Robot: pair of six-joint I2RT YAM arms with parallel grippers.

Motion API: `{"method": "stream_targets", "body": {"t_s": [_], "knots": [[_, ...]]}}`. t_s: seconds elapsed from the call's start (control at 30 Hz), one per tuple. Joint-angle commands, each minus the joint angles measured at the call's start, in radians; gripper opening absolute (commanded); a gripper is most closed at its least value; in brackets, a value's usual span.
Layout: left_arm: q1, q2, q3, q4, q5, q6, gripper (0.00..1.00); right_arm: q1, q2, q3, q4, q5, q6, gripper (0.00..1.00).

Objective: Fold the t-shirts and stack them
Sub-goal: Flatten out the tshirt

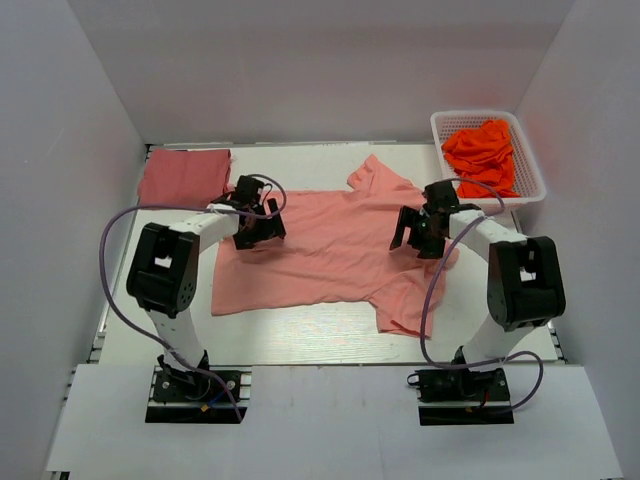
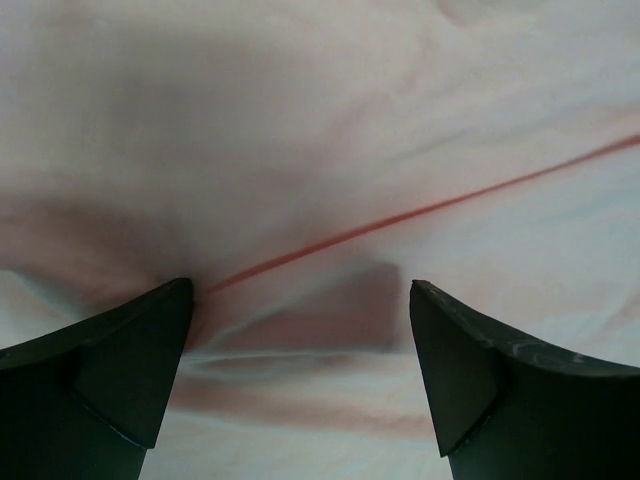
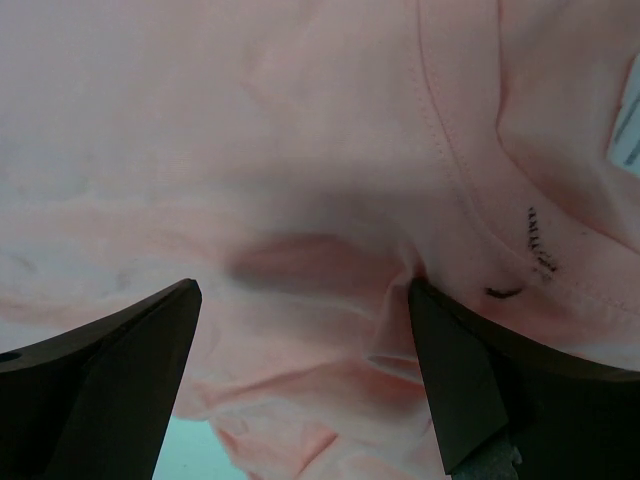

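Far-left corner: the rose-red t-shirt [image 1: 185,176], folded into a flat rectangle. Left gripper [image 2: 300,292]: fingers spread wide, empty, over the hem end of the salmon-pink t-shirt [image 1: 330,250]. This shirt lies flat mid-table, its long axis left to right and its neck pointing right. Right gripper [image 3: 305,292]: equally wide, empty, above soft wrinkled cloth beside the stitched collar [image 3: 455,150]. Far right: a white lattice basket [image 1: 475,115] holding crumpled orange cloth [image 1: 485,150].

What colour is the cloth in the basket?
The cloth is bright orange, piled in a white basket; the top external view shows it best.
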State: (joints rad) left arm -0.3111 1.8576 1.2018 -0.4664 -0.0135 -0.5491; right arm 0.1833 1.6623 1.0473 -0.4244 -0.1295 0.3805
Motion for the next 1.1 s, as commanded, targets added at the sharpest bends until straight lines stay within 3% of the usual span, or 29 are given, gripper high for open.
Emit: {"method": "stream_targets", "body": {"t_s": [0.0,0.1,0.13,0.27,0.33,0.4,0.47,0.5,0.6,0.67,0.7,0.73,0.8,0.83,0.97,1.07], "knots": [[-0.003,-0.044,-0.131,-0.009,0.063,-0.046,1.00,0.005,0.008,-0.065,-0.004,0.033,0.057,0.90],[-0.013,-0.121,-0.243,-0.009,0.113,-0.077,1.00,-0.004,-0.054,-0.202,-0.077,0.076,0.124,0.90],[-0.026,-0.145,-0.293,-0.009,0.130,-0.089,1.00,0.002,-0.143,-0.308,-0.117,0.117,0.138,0.90],[-0.071,-0.314,-0.433,-0.051,0.262,-0.133,1.00,0.008,-0.379,-0.466,-0.258,0.091,0.245,0.90],[-0.086,-0.447,-0.511,-0.035,0.363,-0.143,1.00,0.027,-0.501,-0.477,-0.331,0.015,0.265,0.90],[-0.095,-0.518,-0.490,-0.078,0.341,-0.169,1.00,0.039,-0.611,-0.384,-0.387,0.024,0.262,0.90],[-0.095,-0.558,-0.420,-0.142,0.267,-0.169,1.00,0.062,-0.616,-0.302,-0.413,0.070,0.210,0.90],[-0.095,-0.567,-0.331,-0.168,0.182,-0.144,1.00,0.068,-0.589,-0.147,-0.412,0.083,0.177,0.90],[-0.074,-0.540,-0.170,-0.213,-0.012,-0.112,1.00,0.100,-0.484,0.029,-0.343,0.122,0.084,0.90],[-0.065,-0.459,-0.090,-0.271,-0.099,-0.121,1.00,0.126,-0.347,0.173,-0.274,0.172,0.028,0.90],[-0.065,-0.421,0.001,-0.308,-0.220,-0.155,1.00,0.139,-0.222,0.209,-0.261,0.200,0.009,0.90],[-0.053,-0.344,0.040,-0.393,-0.270,-0.179,1.00,0.149,-0.178,0.334,-0.248,0.218,-0.046,0.90],[-0.025,-0.281,0.105,-0.452,-0.386,-0.231,1.00,0.157,-0.087,0.420,-0.251,0.310,-0.060,0.90],[0.016,-0.259,0.105,-0.452,-0.397,-0.245,1.00,0.154,0.048,0.556,-0.263,0.330,-0.083,0.90],[0.147,-0.166,0.085,-0.379,-0.327,-0.255,1.00,0.145,0.359,0.847,-0.301,0.402,-0.132,0.88],[0.196,-0.098,0.108,-0.322,-0.315,-0.244,1.00,0.145,0.530,1.078,-0.313,0.441,-0.170,0.88]]}}
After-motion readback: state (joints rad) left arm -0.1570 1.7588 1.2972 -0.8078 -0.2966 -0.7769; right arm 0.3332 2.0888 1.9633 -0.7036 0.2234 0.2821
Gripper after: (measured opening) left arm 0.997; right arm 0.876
